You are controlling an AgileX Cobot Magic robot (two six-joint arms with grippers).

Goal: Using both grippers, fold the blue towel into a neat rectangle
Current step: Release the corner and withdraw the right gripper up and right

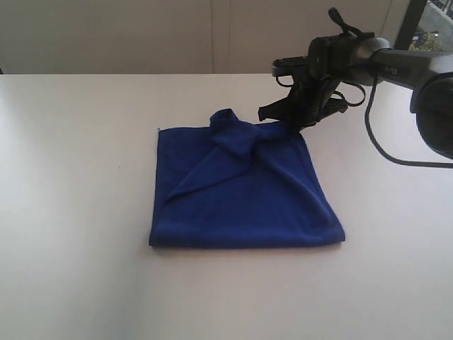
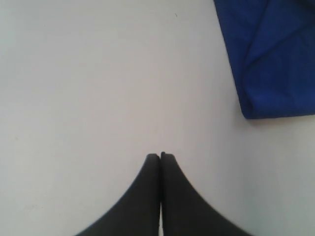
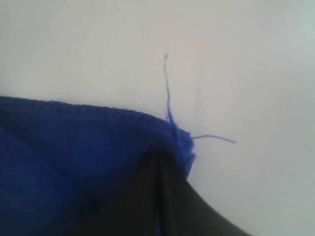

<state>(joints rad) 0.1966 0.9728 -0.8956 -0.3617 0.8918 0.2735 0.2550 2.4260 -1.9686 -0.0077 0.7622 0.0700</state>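
1. The surface is a plain white table point(image 1: 71, 212). In the exterior view it runs from the left edge of the frame to the right edge. Behind it, along the top of the frame, I see a pale wall point(image 1: 106, 35) with vertical seams. At the upper right corner there is a dark post beside a bright patch, too small for me to tell more.
2. The blue towel point(image 1: 241, 191) lies on the table in the middle of the frame, a little right of centre. It is spread out in a rough square. Its near edge is straight, a diagonal crease rises from its left side, and a bunched lump stands at its far edge.
3. The right gripper point(image 1: 301, 120) is in the upper right of the frame, at the far right corner of the towel. Its arm comes in from the right edge and hides a part of the wall. Its jaws are pressed together on that corner. In the right wrist view the hem wraps over the jaw tips, and loose threads point(image 3: 167, 88) stick out over the table.
4. A black cable point(image 1: 379, 145) hangs in a loop from this arm, right of the towel.
5. The left gripper point(image 2: 161, 157) shows only in the left wrist view. Its jaws are closed tip to tip and hold nothing. It is above the table, apart from the one towel corner that shows there.
6. I count one towel, two grippers, one cable and two loose threads.
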